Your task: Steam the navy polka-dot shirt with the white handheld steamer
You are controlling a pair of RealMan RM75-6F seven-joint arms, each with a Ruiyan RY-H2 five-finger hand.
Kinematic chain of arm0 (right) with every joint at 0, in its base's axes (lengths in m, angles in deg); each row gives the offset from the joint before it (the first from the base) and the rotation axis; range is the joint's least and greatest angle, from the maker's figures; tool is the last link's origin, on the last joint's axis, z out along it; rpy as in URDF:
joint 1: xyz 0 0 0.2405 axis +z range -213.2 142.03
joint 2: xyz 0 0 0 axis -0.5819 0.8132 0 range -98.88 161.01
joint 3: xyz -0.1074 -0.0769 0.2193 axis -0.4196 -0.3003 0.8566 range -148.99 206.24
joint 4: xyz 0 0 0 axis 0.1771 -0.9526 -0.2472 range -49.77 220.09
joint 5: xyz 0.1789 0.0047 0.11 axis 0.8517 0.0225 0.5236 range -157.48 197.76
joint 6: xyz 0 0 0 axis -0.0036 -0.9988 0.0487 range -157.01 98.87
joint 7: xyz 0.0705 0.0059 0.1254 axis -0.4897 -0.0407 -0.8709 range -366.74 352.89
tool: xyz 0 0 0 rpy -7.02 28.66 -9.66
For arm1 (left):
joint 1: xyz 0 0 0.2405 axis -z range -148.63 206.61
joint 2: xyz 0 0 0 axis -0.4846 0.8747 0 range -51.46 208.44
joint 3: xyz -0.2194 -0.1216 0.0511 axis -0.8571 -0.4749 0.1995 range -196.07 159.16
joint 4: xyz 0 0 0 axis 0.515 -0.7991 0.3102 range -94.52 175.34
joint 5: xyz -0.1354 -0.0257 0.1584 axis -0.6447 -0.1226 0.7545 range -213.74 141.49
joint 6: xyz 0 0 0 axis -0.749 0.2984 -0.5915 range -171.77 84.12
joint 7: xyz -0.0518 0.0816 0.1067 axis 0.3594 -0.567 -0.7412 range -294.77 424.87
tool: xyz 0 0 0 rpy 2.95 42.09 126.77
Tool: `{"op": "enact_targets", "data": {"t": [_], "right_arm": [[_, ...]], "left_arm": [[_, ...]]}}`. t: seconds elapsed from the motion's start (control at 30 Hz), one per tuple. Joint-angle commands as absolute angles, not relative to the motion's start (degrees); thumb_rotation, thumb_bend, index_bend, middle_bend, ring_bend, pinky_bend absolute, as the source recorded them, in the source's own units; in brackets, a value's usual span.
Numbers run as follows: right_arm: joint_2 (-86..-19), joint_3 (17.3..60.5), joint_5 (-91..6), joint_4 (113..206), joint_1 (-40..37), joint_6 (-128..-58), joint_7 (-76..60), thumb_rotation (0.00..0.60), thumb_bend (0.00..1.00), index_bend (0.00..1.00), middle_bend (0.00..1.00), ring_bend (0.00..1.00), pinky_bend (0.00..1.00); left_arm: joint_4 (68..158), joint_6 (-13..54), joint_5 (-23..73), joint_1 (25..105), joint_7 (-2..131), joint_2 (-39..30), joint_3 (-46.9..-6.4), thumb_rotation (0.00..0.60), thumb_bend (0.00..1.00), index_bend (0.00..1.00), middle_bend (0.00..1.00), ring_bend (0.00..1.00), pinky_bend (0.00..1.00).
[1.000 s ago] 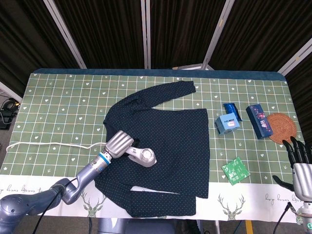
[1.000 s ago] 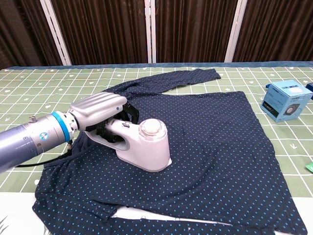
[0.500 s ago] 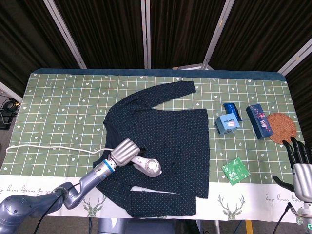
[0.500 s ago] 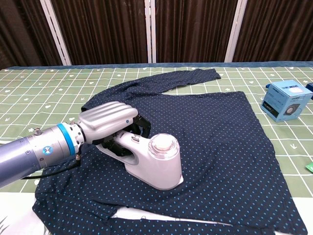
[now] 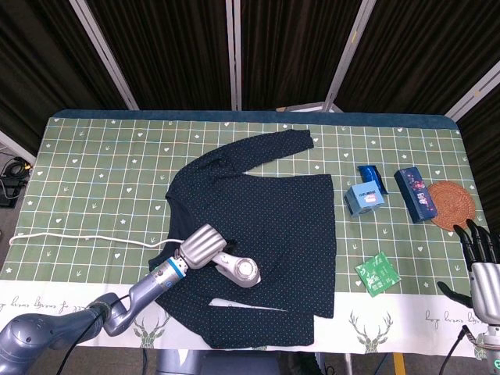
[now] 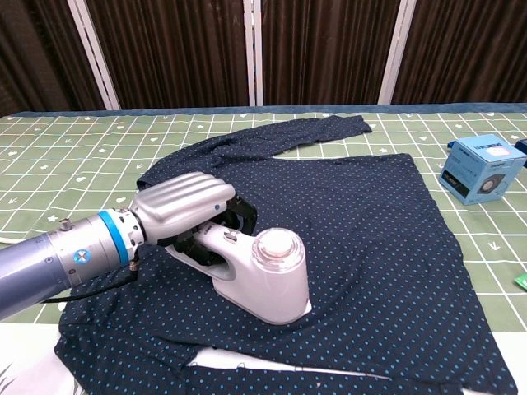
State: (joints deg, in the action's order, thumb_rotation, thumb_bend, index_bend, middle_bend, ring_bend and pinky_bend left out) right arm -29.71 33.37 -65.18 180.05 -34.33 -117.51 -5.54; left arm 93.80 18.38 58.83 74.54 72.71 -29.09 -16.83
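Note:
The navy polka-dot shirt (image 5: 269, 211) (image 6: 370, 222) lies flat across the middle of the table, one sleeve stretched toward the far edge. My left hand (image 5: 198, 246) (image 6: 183, 204) grips the handle of the white handheld steamer (image 5: 238, 269) (image 6: 263, 276), whose head presses on the shirt's lower left part near the other sleeve. Its white cord (image 5: 78, 236) runs off to the left. My right hand (image 5: 482, 262) hovers open at the table's right front corner, fingers apart and holding nothing; the chest view does not show it.
A light blue box (image 5: 366, 198) (image 6: 482, 169), a dark blue packet (image 5: 370, 176) and a patterned blue box (image 5: 415, 194) sit right of the shirt. A round woven coaster (image 5: 451, 205) lies at the far right, a green sachet (image 5: 377, 273) near the front edge.
My left hand has slid the steamer toward the front edge and slightly right over the shirt. The right hand has stayed still.

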Motion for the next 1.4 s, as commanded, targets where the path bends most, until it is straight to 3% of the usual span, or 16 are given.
{"op": "enact_targets", "data": {"t": [0.03,0.77,1.4], "right_arm": [[-29.7,33.4,-65.2,180.1,-34.3,-117.5,-5.5,0.600,0.00,0.00,0.00,0.00,0.00],[-29.7,33.3,-65.5,180.5,-34.3,-117.6,-4.9,0.600,0.00,0.00,0.00,0.00,0.00],[-29.5,33.3,-65.5,180.5,-34.5,-117.9,-5.4,0.600,0.00,0.00,0.00,0.00,0.00]], "left_arm": [[93.4,18.2,58.5,74.5,72.7,-28.7,-17.0,0.600,0.80,0.96,0.85,0.83,1.00],[89.6,17.4,56.5,73.8,74.7,-26.6,-17.8,0.600,0.80,0.96,0.85,0.83,1.00],[97.4,20.1,61.3,74.7,74.2,-26.2,-15.2,0.600,0.80,0.96,0.85,0.83,1.00]]}}
